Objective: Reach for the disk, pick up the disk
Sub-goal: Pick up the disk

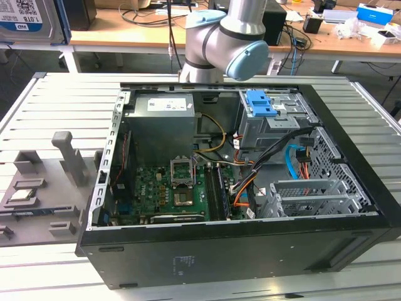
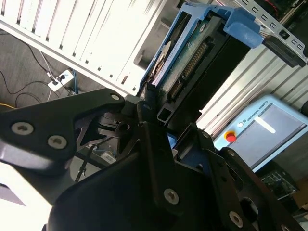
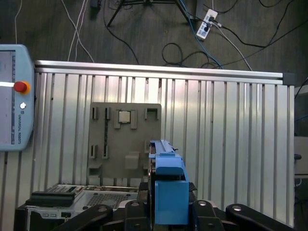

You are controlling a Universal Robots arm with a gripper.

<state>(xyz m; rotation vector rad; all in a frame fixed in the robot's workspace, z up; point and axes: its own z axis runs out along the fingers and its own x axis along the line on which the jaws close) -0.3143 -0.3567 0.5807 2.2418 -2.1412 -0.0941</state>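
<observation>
Pincer [image 2: 168, 120]: black linkage fingers [image 2: 150, 103] clenched on the disk [image 2: 187, 57], one on each broad face, at the end nearest the wrist. Disk: no gap left to close, lying directly between the fingers, not off to any side. Long axis running straight out from the pincer and away from the wrist; circuit-board face and connector row exposed in the second wrist view, blue bracket [image 2: 243, 24] capping the far end. In the first wrist view, same disk [image 3: 163, 159] seen edge-on, projecting from the pincer [image 3: 168, 192] as a narrow blue-edged slab. Judged lifted: nothing touching the disk except the fingers, slatted counter [image 3: 231, 125] well below it. Beyond the disk, on the counter: grey fixture plate [image 3: 126, 139] carrying a small square processor chip [image 3: 124, 116], roughly in line with the disk's long axis; corner of the open computer case [image 3: 72, 197] beside it. Farther off: teach pendant [image 3: 14, 96] at the counter's edge, then floor cables and a power strip [image 3: 207, 24]. In the exterior view: arm [image 1: 219, 37] raised behind the computer case [image 1: 250, 238], blue clip [image 1: 260, 103] seated on the drive bay.
</observation>
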